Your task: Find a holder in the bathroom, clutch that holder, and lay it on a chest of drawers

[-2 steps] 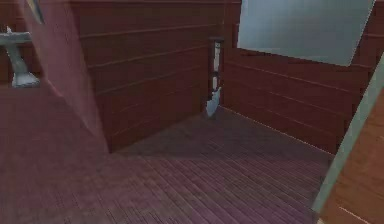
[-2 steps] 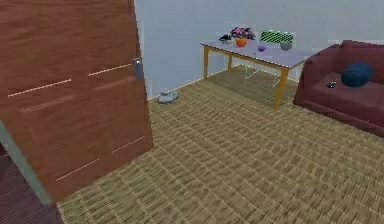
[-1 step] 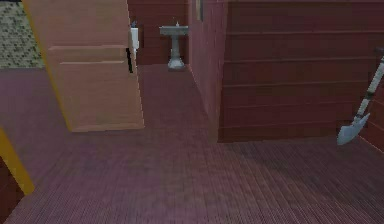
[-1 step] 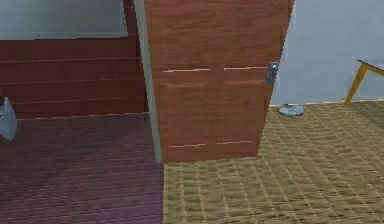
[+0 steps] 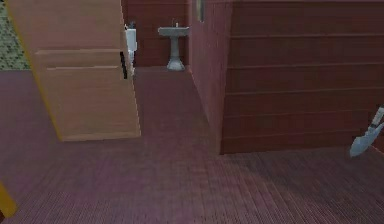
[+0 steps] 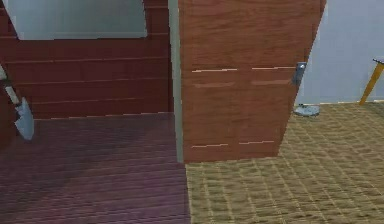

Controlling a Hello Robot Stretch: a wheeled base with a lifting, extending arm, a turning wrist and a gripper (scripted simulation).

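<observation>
ahead, a pedestal sink (image 5: 176, 45) stands at the far end of the passage, past the open wooden door (image 5: 85, 65). likely the bathroom. no holder made out yet; judged to be in there, near the sink. end effector: cannot tell whether spread or pressed together, so nothing can be placed against it. handling, a guess: light, stiff, smooth, maybe slippery, chips if ceramic. take it round its narrow middle, not the rim. pale thing (image 5: 368, 135) sits by the red plank wall (image 5: 300, 80).
</observation>
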